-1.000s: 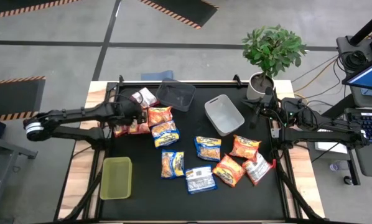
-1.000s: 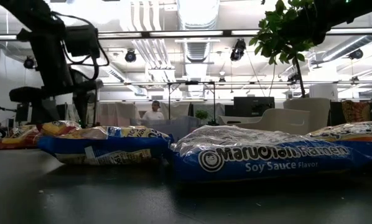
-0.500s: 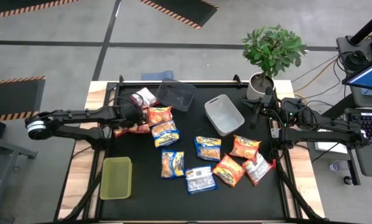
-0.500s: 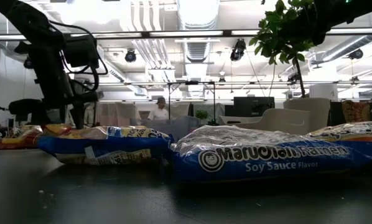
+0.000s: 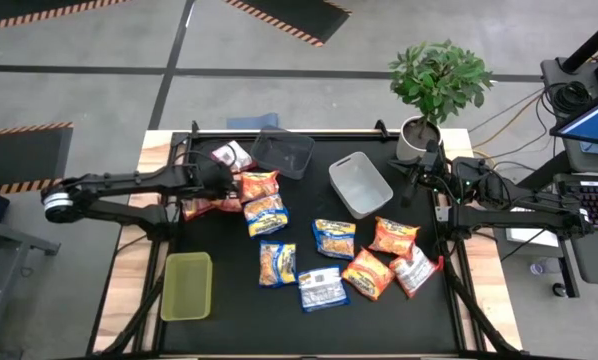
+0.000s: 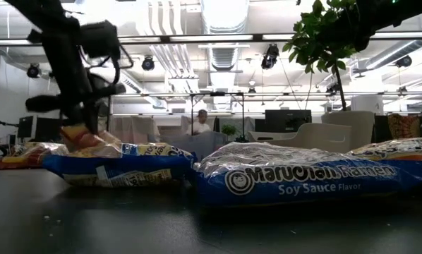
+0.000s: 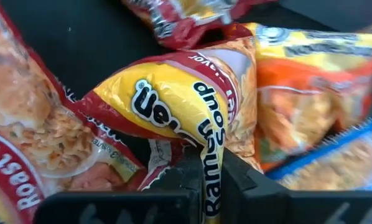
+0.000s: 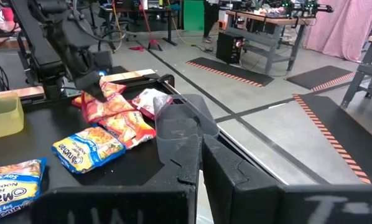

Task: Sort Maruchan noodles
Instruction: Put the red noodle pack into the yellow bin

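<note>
Maruchan noodles (image 5: 334, 262) lay scattered on the desk (image 5: 439, 310) | left gripper (image 5: 226, 186) jaws pinched a red-and-yellow packet (image 7: 173, 106) at the far-left cluster | right gripper (image 8: 198, 155) pressed together, idle | step: pick made | next: likely lift clear, carry to a bin

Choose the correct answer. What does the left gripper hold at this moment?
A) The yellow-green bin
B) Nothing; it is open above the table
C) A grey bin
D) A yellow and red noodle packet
D: in the left wrist view the left gripper is shut on the edge of a yellow and red noodle packet, pinched between its two dark fingers; the high view shows that gripper among the packets at the table's left side.
</note>
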Controlling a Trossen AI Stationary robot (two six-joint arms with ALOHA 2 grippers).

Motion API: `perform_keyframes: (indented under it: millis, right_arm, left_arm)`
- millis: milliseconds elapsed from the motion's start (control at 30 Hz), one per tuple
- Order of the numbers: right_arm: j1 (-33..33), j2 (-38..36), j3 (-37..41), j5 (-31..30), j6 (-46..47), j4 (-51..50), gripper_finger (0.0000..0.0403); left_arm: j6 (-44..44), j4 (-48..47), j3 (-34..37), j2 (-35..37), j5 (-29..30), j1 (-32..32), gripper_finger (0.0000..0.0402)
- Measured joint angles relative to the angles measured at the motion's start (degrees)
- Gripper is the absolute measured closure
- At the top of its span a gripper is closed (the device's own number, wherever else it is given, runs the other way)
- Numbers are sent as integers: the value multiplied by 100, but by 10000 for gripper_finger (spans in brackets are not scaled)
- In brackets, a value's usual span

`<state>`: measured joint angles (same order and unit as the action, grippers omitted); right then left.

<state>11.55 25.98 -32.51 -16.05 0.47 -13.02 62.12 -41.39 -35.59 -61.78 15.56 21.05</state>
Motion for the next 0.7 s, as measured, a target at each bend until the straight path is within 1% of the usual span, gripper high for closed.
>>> perform_keyframes:
  millis: [100,167,267,367,500,633,700]
  right_arm:
    - [0,-2,0,0,-2,0,394]
    - [0,-2,0,-1,-3,0,394]
    - [0,-2,0,-2,-3,0,394]
    - [0,-1,1,-2,-4,0,394]
    - [0,-2,1,-2,-4,0,394]
    - [0,0,0,-2,2,0,394]
    - [0,0,0,-2,23,0,394]
  left_arm:
    - [-387,-463,-508,0,137,-200,401]
    - [-813,-765,-914,0,185,-402,401]
    - [-1148,-1236,-1677,-41,144,-840,401]
    - [-1207,-1957,-2497,-167,60,-1428,401]
    - [-1081,-2682,-3512,-449,-157,-2499,401]
    - [-1015,-3244,-4284,-942,-162,-3877,401]
    - [-999,-3734,-4566,-1266,-167,-4565,401]
